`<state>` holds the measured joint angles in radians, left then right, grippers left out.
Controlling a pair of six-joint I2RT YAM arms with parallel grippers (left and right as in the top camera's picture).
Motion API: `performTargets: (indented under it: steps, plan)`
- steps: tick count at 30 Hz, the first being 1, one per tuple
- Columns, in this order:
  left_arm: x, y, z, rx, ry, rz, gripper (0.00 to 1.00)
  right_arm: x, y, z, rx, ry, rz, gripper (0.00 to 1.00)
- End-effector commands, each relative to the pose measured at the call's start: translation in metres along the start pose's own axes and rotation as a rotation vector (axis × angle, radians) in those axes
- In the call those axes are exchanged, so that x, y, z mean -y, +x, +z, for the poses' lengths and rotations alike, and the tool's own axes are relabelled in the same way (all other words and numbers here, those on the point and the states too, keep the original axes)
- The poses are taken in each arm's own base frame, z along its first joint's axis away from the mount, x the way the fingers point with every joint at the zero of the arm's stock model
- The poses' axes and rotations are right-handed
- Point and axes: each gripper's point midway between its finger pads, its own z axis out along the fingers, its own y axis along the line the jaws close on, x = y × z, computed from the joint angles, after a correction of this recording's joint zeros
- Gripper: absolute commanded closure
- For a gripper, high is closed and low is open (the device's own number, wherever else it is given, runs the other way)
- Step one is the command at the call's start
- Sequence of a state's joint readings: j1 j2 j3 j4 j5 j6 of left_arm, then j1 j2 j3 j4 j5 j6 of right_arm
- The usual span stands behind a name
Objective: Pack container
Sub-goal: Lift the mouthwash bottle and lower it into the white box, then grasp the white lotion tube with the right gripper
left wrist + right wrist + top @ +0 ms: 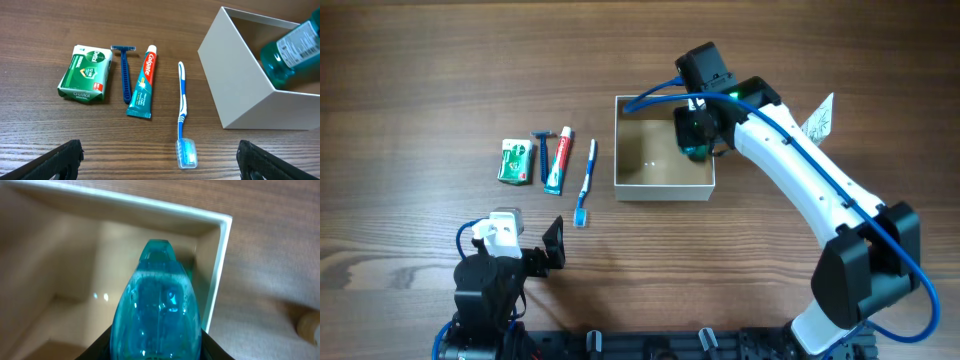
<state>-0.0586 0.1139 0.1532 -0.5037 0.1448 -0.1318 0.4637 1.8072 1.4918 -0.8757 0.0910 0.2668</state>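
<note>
Right gripper [698, 135] holds a teal bottle [157, 315] inside the box [662, 190], frame centre; left gripper [159, 160] gapes wide. Soap [85, 74], razor [123, 70], toothpaste [142, 82], toothbrush [183, 115] remain unpacked left.

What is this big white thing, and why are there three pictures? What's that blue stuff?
These are two robot arms at a wooden table. One picture is taken from above. The other two come from little cameras on the arms' wrists, so they look at things up close.

The white arm is the right arm. Its jaws hold a blue-green bottle over the box, which is white outside and brown inside. That is the blue stuff you see.

The left arm's jaws are open and hold nothing.

On the table beside the box lie a green soap pack, a blue razor, a toothpaste tube and a blue and white toothbrush. They lie in a row, waiting to be packed.
</note>
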Motion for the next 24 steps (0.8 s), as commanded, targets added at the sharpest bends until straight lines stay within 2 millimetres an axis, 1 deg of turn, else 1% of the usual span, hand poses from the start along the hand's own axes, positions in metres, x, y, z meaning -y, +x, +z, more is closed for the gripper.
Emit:
performTargets:
  steps: [1,2,3,5,6,7,8,10,11,13,14,15,16,17,19,20,21,22,24]
  plan:
    - [0.002,0.004,0.001,-0.007,0.016,0.016,0.00,0.020,-0.020,0.007,0.054,0.044,0.037,0.79]
    - [0.002,0.004,0.001,-0.008,0.016,0.016,0.00,0.027,-0.019,0.010,0.045,0.045,0.054,0.78]
    - [0.002,0.004,0.001,-0.007,0.016,0.016,0.00,0.029,-0.018,0.012,0.031,0.033,0.063,0.78]
    - [0.002,0.004,0.001,-0.008,0.016,0.016,0.00,0.025,-0.015,0.013,0.016,-0.005,0.067,0.78]
    - [0.002,0.004,0.001,-0.007,0.016,0.016,0.00,0.021,-0.015,0.013,0.011,-0.030,0.043,0.73]
    - [0.002,0.004,0.001,-0.008,0.016,0.016,0.00,0.020,-0.014,0.013,0.008,-0.034,0.043,0.65]
    - [0.002,0.004,0.001,-0.007,0.016,0.016,0.00,0.019,-0.014,0.013,0.008,-0.036,0.042,0.45]
    - [0.002,0.004,0.001,-0.008,0.017,0.016,0.00,0.021,-0.009,0.010,-0.009,-0.032,0.022,0.28]
    - [0.002,0.004,0.001,-0.007,0.016,0.016,0.00,0.021,-0.008,0.005,-0.008,-0.032,0.014,0.25]
    - [0.002,0.004,0.001,-0.008,0.017,0.016,0.00,0.022,-0.014,-0.017,0.039,-0.042,0.018,0.23]
    - [0.002,0.004,0.001,-0.008,0.016,0.016,0.00,0.022,-0.020,-0.039,0.091,-0.052,0.020,0.21]
    - [0.002,0.004,0.001,-0.008,0.016,0.016,0.00,0.023,-0.025,-0.068,0.156,-0.064,0.023,0.19]
    - [0.002,0.004,0.001,-0.008,0.016,0.016,0.00,0.026,-0.028,-0.090,0.210,-0.069,0.029,0.17]
    - [0.002,0.004,0.001,-0.007,0.016,0.016,0.00,0.035,-0.033,-0.122,0.293,-0.063,0.047,0.15]
    - [0.002,0.004,0.001,-0.007,0.016,0.016,0.00,0.057,-0.036,-0.164,0.400,-0.042,0.093,0.15]
    - [0.002,0.004,0.001,-0.007,0.017,0.016,0.00,0.075,-0.033,-0.181,0.438,-0.023,0.132,0.16]
    - [0.002,0.004,0.001,-0.008,0.016,0.016,0.00,0.091,-0.029,-0.186,0.437,0.009,0.164,0.17]
    - [0.002,0.004,0.001,-0.007,0.016,0.016,0.00,0.113,-0.020,-0.182,0.404,0.051,0.216,0.18]
    - [0.002,0.004,0.001,-0.008,0.017,0.016,0.00,0.146,-0.009,-0.165,0.323,0.106,0.311,0.20]
